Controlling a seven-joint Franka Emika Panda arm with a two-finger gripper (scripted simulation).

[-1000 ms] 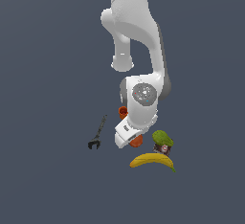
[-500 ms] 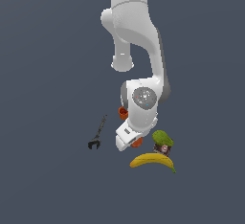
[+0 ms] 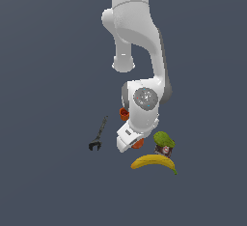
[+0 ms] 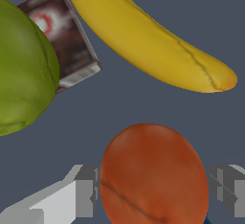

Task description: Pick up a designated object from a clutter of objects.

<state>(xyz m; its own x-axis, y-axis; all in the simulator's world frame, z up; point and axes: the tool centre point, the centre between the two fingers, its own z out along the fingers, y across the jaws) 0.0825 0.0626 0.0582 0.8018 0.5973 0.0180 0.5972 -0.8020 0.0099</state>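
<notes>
The designated object, a smooth orange fruit (image 4: pixel 153 175), lies between the two fingers of my gripper (image 4: pixel 154 192). One grey finger (image 4: pixel 87 192) stands close on one side of it and the other finger (image 4: pixel 228 189) close on the opposite side; the jaws look open around it. In the exterior view only a sliver of the fruit (image 3: pixel 139 144) shows under the white hand of the gripper (image 3: pixel 129 142). Around it lies the clutter: a yellow banana (image 3: pixel 153 162), a dark wrench (image 3: pixel 98 135), an orange cup (image 3: pixel 124 113) and a green-topped dark item (image 3: pixel 164 140).
In the wrist view the banana (image 4: pixel 153 39) lies just beyond the fruit, and the green-topped item (image 4: pixel 24 70) with its dark printed box (image 4: pixel 64 41) sits close beside it. The arm hides part of the cup in the exterior view.
The hand has sunk a little lower toward the fruit. The banana, wrench and green-topped item have not moved.
</notes>
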